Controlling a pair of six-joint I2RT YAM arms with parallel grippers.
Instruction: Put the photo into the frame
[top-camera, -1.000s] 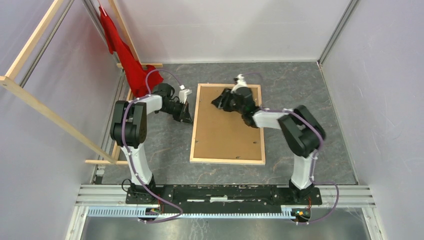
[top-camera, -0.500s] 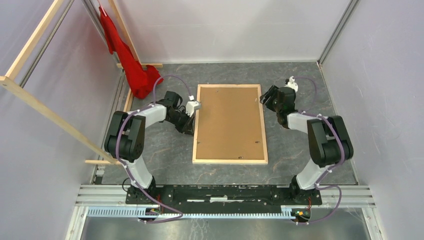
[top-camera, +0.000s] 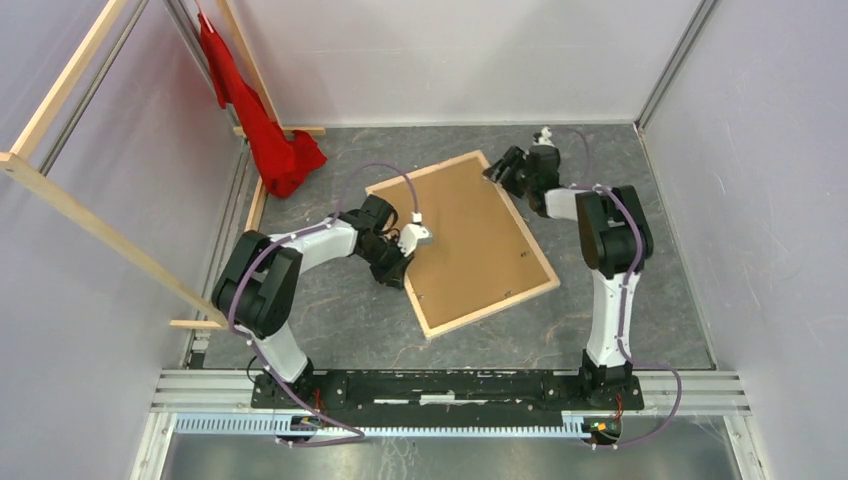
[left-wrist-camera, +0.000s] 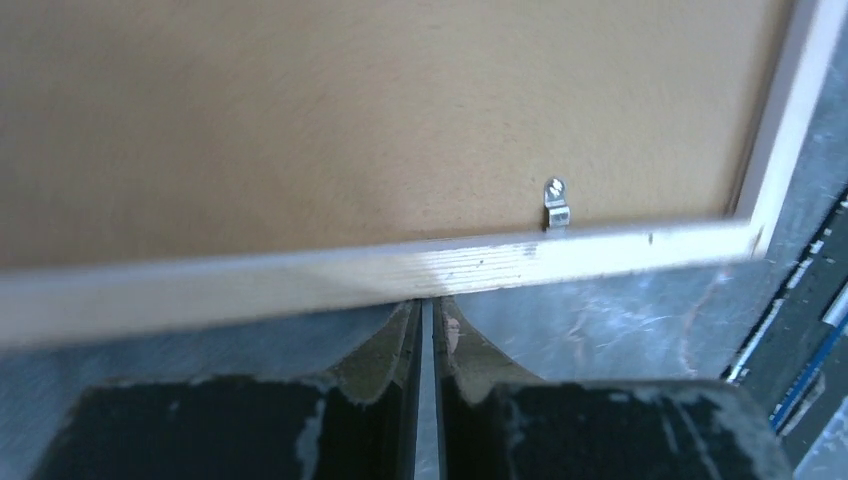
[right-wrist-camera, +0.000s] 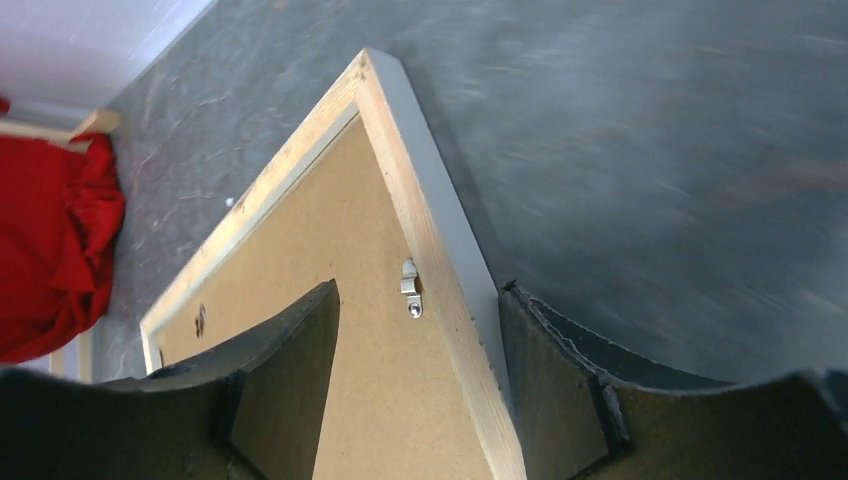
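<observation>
Observation: the frame (top-camera: 492, 308) lies face-down and skewed at the centre of the table (top-camera: 620, 160), pale wood side up, with the brown backing board (top-camera: 465, 235) seated inside its rails. The photo is not visible in any view; whether it sits beneath the board, I cannot tell. My left gripper (left-wrist-camera: 426, 310) is closed with nothing between its fingers, tips butted against the outer edge of the left long rail, apparently to push or brace the frame rather than hold it. My right gripper (top-camera: 503, 167) is open at the frame's upper right corner, one finger over the board and one outside the rail, gripping nothing. A metal retaining clip (right-wrist-camera: 410, 290) sits between those fingers, probably the reason for this position.
</observation>
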